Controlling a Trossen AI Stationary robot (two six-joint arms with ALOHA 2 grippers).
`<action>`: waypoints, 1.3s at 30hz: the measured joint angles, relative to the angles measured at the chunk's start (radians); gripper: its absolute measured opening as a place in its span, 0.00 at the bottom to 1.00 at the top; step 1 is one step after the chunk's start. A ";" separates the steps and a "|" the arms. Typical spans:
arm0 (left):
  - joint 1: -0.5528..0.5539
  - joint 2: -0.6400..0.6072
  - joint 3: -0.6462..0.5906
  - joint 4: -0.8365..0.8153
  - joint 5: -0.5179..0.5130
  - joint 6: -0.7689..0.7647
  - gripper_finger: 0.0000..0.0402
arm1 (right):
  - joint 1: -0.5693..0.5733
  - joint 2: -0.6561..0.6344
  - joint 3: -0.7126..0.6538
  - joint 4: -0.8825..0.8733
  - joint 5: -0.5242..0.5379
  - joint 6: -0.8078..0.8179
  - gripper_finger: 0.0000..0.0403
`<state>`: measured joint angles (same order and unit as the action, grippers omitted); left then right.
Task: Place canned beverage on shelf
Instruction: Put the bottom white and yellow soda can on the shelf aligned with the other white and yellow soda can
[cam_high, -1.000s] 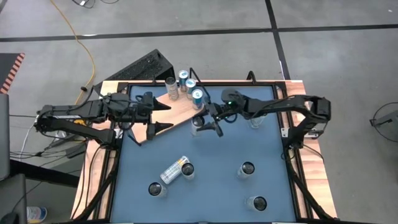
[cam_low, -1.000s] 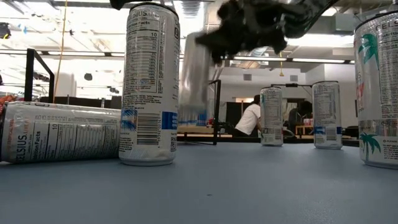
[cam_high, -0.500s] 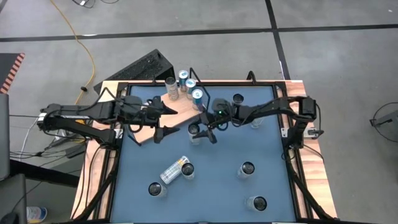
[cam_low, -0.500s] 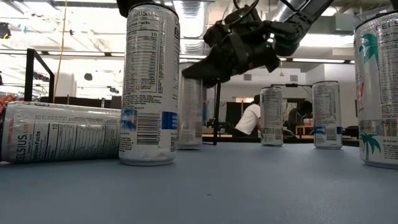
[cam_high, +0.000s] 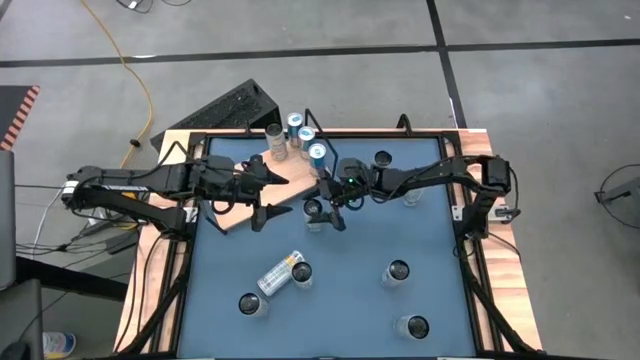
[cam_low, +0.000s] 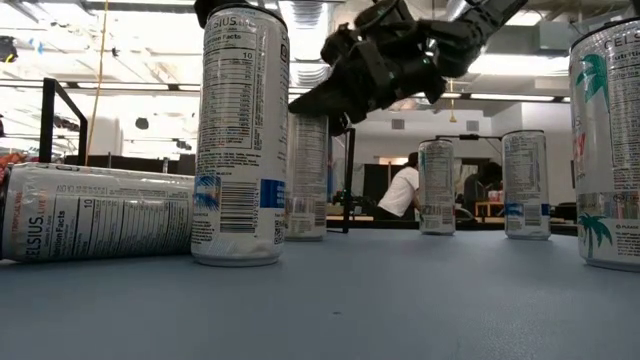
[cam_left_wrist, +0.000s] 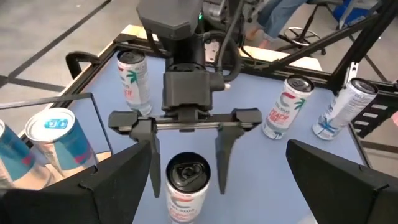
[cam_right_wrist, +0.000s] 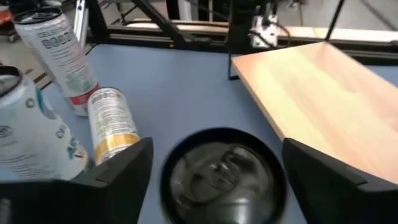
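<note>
The right gripper (cam_high: 322, 207) hangs with its fingers spread apart on either side of an upright can (cam_high: 314, 211), whose top sits just below it. The shelf (cam_high: 262, 185) lies just beside that can. The left gripper (cam_high: 272, 195) hovers over the shelf's edge, fingers wide apart and empty.

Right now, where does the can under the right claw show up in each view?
High: can centre, beside the shelf corner.
Low: behind the tall front can, under the right claw, at.
Left wrist: between the open fingers.
Right wrist: top fills the foreground.
Shared landmark: the shelf.
</note>
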<state>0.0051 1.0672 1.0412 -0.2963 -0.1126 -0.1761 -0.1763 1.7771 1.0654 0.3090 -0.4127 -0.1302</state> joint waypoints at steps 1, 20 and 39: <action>0.000 0.000 0.000 0.002 -0.003 0.000 0.89 | 0.004 0.000 0.022 -0.042 0.014 0.002 0.88; 0.001 0.173 -0.001 0.017 -0.152 0.198 0.89 | 0.230 -0.383 0.626 -1.028 0.353 -0.117 0.95; 0.162 0.380 0.080 0.034 0.233 0.583 0.89 | 0.516 -0.564 0.631 -1.159 0.599 0.049 0.95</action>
<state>0.1674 1.4475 1.1208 -0.2620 0.1206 0.4069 0.3400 1.2136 1.6962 -0.8500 0.1860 -0.0808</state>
